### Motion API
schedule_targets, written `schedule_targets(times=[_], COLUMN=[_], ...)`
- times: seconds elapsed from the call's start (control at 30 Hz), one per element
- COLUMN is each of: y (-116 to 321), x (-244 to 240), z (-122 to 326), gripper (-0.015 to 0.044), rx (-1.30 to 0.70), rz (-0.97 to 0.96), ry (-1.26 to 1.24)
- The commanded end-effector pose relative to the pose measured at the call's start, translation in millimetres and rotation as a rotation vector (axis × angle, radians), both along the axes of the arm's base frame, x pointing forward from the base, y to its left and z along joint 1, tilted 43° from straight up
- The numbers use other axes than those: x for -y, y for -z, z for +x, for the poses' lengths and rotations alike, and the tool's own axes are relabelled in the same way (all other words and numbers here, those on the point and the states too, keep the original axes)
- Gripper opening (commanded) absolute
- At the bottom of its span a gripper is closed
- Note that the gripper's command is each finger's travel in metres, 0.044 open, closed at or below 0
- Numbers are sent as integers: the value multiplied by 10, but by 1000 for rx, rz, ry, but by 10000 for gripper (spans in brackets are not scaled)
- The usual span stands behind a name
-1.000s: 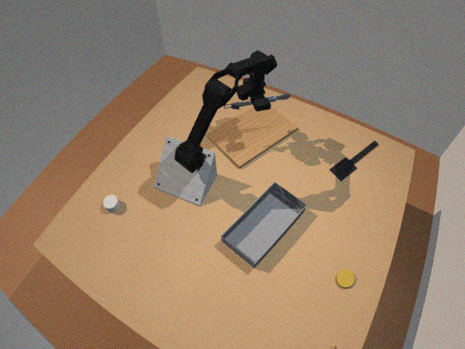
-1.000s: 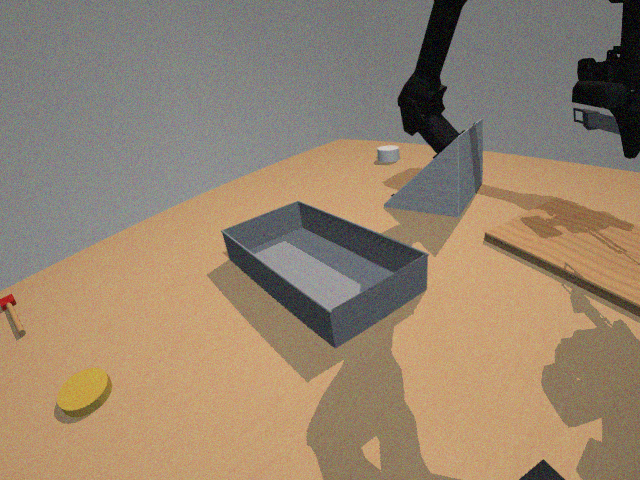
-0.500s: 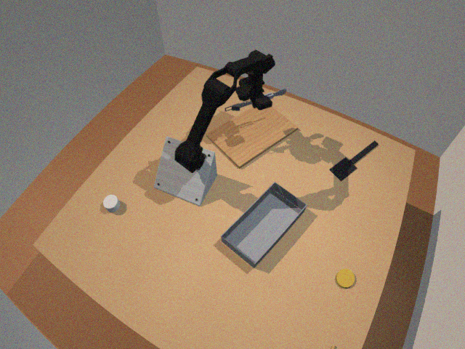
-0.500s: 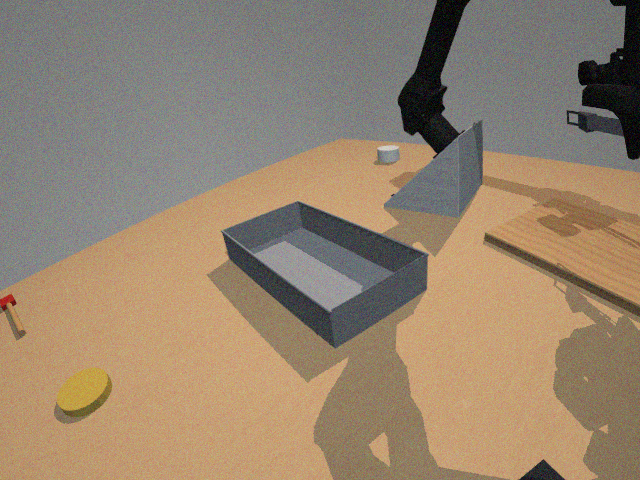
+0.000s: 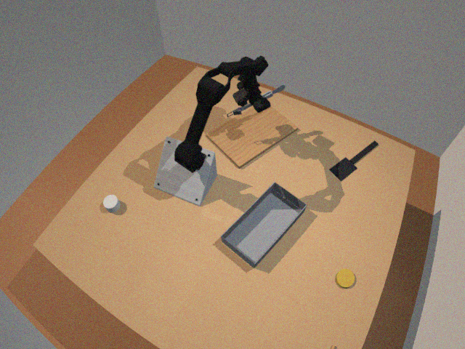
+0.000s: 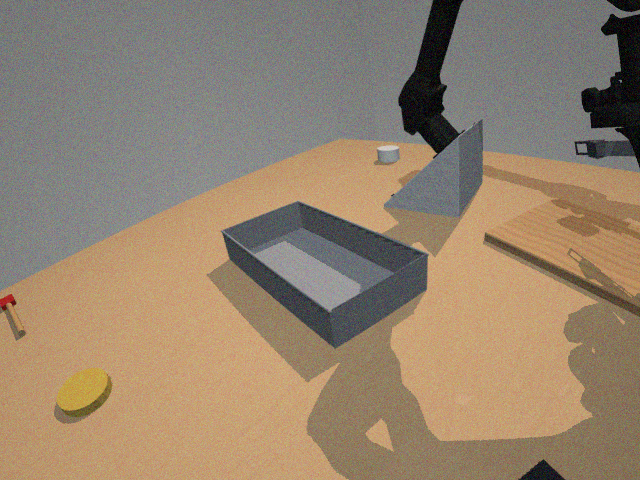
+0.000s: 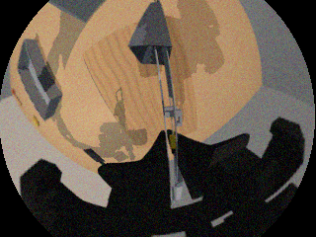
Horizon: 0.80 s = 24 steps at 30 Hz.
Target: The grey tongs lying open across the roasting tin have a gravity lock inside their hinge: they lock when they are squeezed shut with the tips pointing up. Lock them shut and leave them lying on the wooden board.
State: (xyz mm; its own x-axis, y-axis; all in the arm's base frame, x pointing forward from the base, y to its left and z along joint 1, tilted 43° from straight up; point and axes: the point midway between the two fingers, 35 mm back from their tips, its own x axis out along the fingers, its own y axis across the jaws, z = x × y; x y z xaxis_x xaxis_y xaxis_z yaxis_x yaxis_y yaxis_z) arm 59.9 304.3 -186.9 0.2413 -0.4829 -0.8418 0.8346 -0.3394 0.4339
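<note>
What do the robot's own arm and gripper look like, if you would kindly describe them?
The arm is matte black, with long slim links and bulky rounded joints. The gripper is black too, with blocky, angular parts; pale, narrow strips show near it in the wrist view. No sleeve or loose cable can be made out, nor any readable lettering.

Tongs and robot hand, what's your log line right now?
hand: shut on tongs | tongs: above table | roasting tin: empty

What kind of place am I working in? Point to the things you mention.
Probably a kitchen-style worktop: a roasting tin (image 5: pixel 237 252) (image 6: pixel 279 283) and a wooden board (image 5: pixel 240 148) (image 6: pixel 542 232) (image 7: pixel 106 69) sit on it, with tongs (image 5: pixel 245 107) (image 6: pixel 612 148) (image 7: pixel 169 84) in the pincer (image 5: pixel 252 103).
</note>
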Motion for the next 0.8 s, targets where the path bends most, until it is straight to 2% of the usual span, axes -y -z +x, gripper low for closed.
schedule_targets(times=[0.0, 0.77], y=[27, 134], x=[-34, -13], z=[-13, -87], gripper=[-150, -150], rx=[26, 157], rz=[66, 384], ry=[-43, -235])
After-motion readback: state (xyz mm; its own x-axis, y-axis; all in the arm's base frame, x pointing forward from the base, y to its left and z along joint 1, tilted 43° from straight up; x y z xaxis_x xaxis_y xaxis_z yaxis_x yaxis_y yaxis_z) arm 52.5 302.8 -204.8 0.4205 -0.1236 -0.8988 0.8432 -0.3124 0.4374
